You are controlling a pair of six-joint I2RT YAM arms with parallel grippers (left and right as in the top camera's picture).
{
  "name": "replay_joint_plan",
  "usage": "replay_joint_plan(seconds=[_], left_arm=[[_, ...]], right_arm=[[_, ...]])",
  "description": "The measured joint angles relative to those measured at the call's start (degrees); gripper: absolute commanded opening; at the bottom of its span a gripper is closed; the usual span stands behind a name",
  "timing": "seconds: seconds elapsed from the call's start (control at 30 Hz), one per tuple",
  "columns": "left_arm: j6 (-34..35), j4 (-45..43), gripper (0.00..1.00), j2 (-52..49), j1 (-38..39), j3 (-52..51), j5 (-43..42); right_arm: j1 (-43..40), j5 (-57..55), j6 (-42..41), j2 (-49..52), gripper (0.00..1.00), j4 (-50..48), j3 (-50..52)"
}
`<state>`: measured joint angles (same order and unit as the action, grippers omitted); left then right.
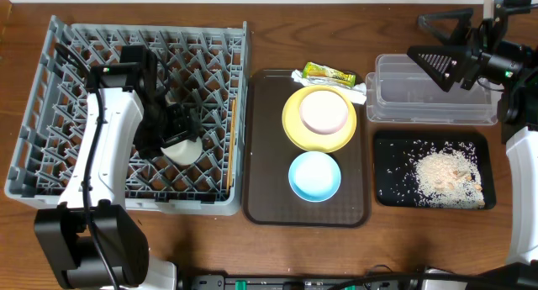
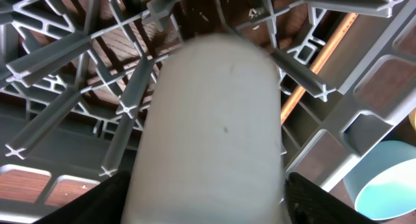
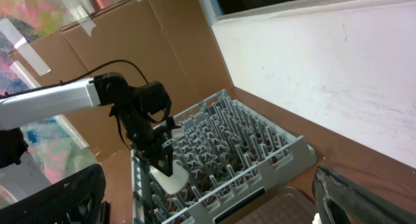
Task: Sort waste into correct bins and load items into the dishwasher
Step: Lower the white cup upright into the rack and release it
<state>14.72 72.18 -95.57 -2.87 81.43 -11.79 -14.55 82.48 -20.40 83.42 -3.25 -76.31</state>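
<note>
Blurred white cup (image 2: pixel 214 133) — chopsticks (image 2: pixel 318 65) partly hidden.

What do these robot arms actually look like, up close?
The left arm and right arm are each built of smooth white shell segments with black joints. A thin black cable loops along the left arm, which has a boxy black base. Each ends in black, angular jaws.
</note>
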Motion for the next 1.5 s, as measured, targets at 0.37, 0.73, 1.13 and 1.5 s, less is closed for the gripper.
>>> replay_joint_plan(seconds=[0.37, 0.73, 1.13, 1.5], left_arm=[[-0.1, 0.0, 0.71, 0.0, 0.0, 0.0, 0.0], [-0.4, -2.4, 0.13, 4.8, 0.5, 0.2, 0.2], [1.8, -10.6, 0.13, 5.3, 5.3, -8.0, 4.5], [2.0, -13.2, 0.13, 5.4, 5.4, -9.5, 5.9]], right_arm=[[0.0, 0.0, 0.0, 0.0, 0.99, 0.0, 0.0], [0.0, 0.0, 0.0, 0.0, 0.99, 0.0, 0.0], [0.0, 0.0, 0.0, 0.0, 0.99, 0.0, 0.0], [0.0, 0.0, 0.0, 0.0, 0.99, 0.0, 0.0]])
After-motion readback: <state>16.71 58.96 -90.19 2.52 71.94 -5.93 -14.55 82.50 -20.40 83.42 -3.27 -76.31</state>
